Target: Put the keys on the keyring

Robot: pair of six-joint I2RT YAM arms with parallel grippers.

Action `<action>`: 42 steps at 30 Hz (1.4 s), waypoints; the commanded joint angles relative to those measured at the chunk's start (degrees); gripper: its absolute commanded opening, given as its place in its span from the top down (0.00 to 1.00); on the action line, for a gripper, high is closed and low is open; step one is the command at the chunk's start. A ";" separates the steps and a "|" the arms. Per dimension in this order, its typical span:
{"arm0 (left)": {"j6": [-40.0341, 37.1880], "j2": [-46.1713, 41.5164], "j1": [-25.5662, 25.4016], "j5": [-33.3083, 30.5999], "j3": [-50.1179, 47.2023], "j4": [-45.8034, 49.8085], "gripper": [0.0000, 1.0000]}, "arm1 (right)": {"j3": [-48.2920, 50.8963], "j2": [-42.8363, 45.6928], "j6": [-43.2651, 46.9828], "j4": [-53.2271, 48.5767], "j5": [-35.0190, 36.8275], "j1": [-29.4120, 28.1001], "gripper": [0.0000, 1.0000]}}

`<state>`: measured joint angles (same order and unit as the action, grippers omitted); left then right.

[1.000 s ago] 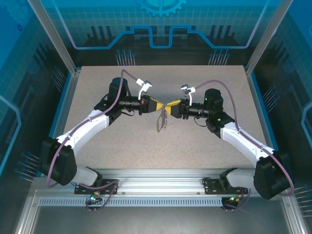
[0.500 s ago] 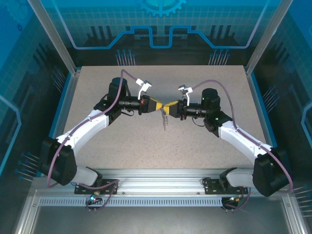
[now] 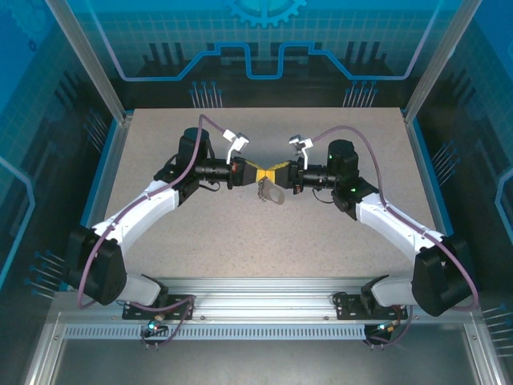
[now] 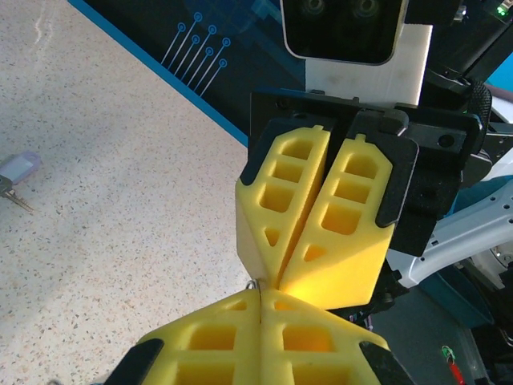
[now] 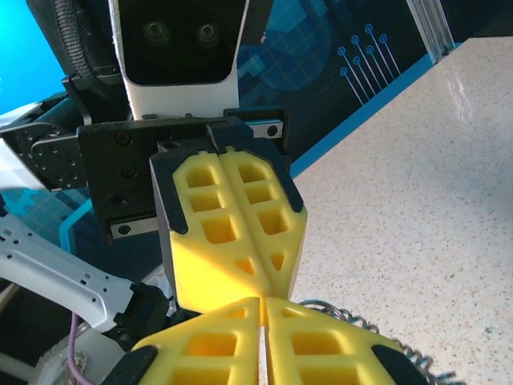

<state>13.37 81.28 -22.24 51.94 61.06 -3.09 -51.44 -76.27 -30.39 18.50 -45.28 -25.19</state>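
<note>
Right gripper [image 3: 278,170]: fingers nearly closed, tip-to-tip with left gripper [image 3: 255,171], which clamps keyring [image 3: 272,193]. Keyring: swung up, tilted. Key [image 4: 18,170]: loose on table [image 3: 240,241], unthreaded.

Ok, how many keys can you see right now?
1. A key with a pale lilac head lies flat on the table, at the left edge of the left wrist view. More may be hidden from these views.
</note>
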 commanded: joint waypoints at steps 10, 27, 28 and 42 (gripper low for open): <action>-1.21 -1.29 -0.62 2.59 2.84 0.80 1.00 | 0.10 1.08 3.45 -2.37 -0.98 -0.41 0.81; -1.33 -1.17 -0.60 4.81 3.62 0.62 1.00 | 2.76 4.75 2.62 -1.04 -5.43 5.15 0.52; -1.25 -0.99 -0.64 5.00 3.78 0.63 1.00 | 2.47 4.52 2.65 -0.93 -5.83 5.09 0.52; -1.39 -0.33 -0.83 5.59 4.68 1.08 1.00 | -1.97 1.71 3.83 -1.78 -6.66 2.17 0.61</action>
<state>13.13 81.28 -22.74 55.40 63.59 -1.72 -51.40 -73.69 -27.42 16.60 -50.65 -22.17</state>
